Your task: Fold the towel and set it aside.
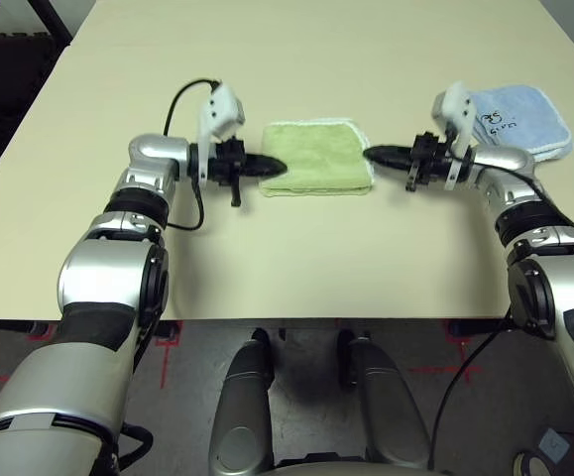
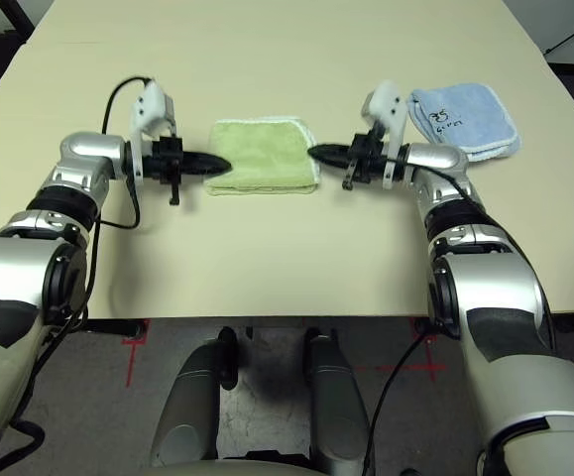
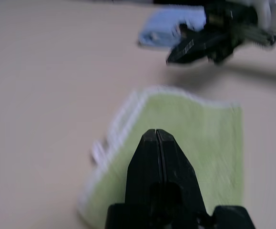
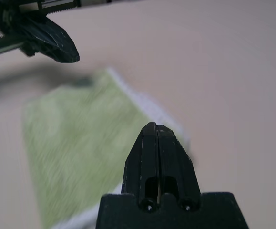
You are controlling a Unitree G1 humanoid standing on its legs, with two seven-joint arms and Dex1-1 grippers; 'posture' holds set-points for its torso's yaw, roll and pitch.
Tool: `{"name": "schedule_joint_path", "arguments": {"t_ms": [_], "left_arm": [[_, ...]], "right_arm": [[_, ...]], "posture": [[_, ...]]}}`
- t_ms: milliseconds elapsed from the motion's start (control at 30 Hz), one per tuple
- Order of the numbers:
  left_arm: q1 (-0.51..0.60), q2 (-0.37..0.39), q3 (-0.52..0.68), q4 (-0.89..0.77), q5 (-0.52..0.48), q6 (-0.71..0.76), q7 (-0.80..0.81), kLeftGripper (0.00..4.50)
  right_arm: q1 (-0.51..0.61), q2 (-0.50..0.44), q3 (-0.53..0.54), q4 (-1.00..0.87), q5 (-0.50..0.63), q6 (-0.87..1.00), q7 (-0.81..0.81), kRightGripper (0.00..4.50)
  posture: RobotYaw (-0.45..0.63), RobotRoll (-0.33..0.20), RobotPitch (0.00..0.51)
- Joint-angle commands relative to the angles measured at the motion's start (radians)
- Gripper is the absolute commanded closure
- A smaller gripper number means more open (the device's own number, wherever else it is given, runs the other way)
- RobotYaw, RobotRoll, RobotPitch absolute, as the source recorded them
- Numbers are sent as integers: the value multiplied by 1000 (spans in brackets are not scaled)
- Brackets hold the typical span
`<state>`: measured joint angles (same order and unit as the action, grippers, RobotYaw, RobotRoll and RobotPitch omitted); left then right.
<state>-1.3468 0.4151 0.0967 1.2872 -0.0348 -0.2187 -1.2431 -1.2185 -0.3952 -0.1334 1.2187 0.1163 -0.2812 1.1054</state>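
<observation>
Left gripper (image 1: 277,165): black tapered fingers pressed together, nothing held, tip over the towel's (image 1: 318,156) left edge. Right gripper (image 1: 371,154): fingers also pressed together, empty, tip just beside the towel's right edge. Towel is mid-table (image 1: 287,258) between both tips: light green terry, folded into a rough rectangle, white stitched edging along far and right sides. Pale blue cloth (image 1: 519,119), folded, lies behind the right wrist.

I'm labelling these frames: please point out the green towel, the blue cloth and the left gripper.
green towel (image 1: 318,157), left eye view, middle of its top.
blue cloth (image 1: 520,119), left eye view, centre.
left gripper (image 1: 275,165), left eye view, shut fingertips.
</observation>
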Motion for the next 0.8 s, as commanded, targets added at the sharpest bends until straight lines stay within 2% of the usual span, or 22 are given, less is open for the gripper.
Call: {"name": "schedule_joint_path", "arguments": {"t_ms": [33,167,300,433,800], "left_arm": [[29,-19,-9,26,33,2,135,4437],[49,-44,-30,38,63,20,191,4437],[74,-58,-44,41,76,25,177,4437],[61,-58,-14,29,41,14,133,4437],[21,-27,9,16,29,-27,71,4437]], "right_arm": [[14,35,17,26,-36,11,-113,4500],[9,87,30,47,-68,18,-209,4500],[9,126,48,64,-100,10,-261,4500],[-3,124,36,55,-91,-10,-244,4500],[-56,74,5,22,-44,-56,-104,4500]], "posture": [[-38,0,316],[-59,0,330],[-61,0,348],[-49,0,349],[-33,0,339]]}}
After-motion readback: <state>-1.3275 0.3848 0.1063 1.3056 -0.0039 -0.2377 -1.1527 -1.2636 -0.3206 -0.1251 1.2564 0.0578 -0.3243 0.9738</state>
